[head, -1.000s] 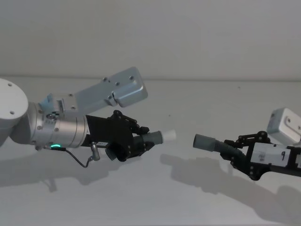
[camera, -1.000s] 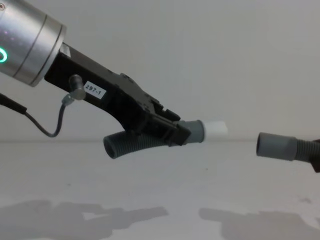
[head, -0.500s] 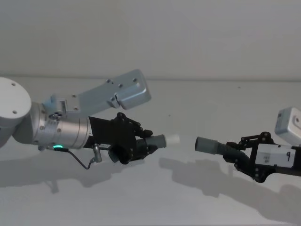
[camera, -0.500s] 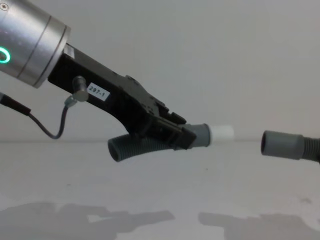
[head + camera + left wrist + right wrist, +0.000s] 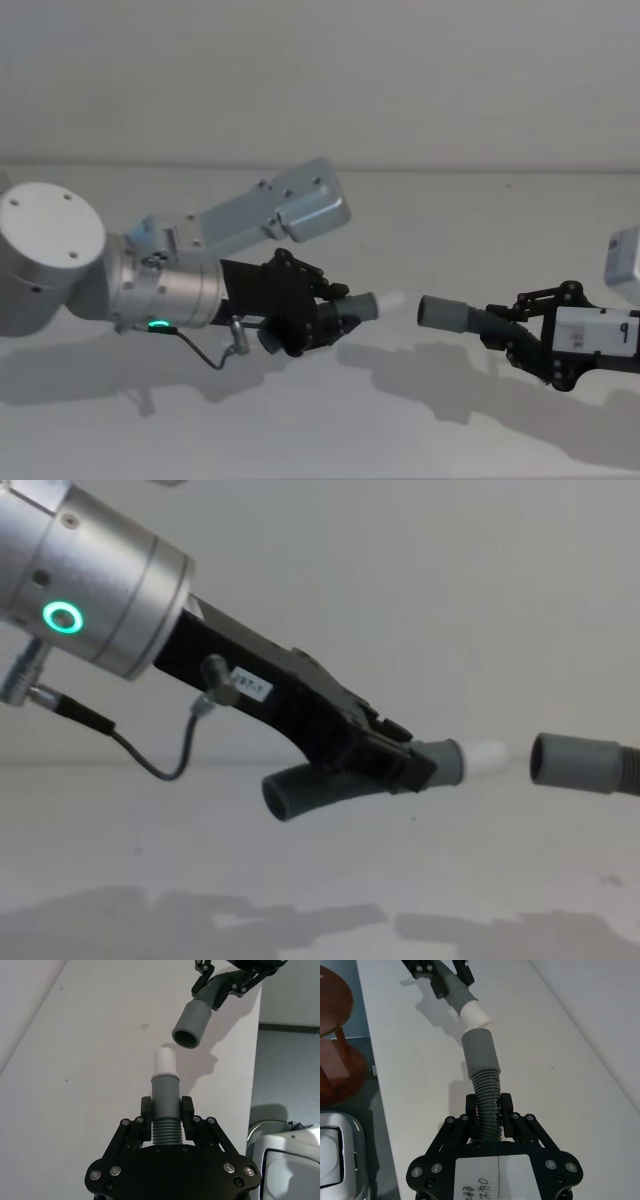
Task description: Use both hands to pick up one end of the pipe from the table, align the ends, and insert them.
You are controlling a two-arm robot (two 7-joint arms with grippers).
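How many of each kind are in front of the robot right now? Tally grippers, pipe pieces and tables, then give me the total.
Grippers: 2 (left gripper, right gripper, each shut on a pipe piece)
Pipe pieces: 2 (short piece, long piece, both held above the table)
Tables: 1 (table)
Total: 5

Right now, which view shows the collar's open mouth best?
Left wrist view: it looks into the collar, so the dark bore shows, just beyond the white tip held out by the left gripper. Head and chest views show it side-on; the right wrist view sees it from behind, past the right gripper.
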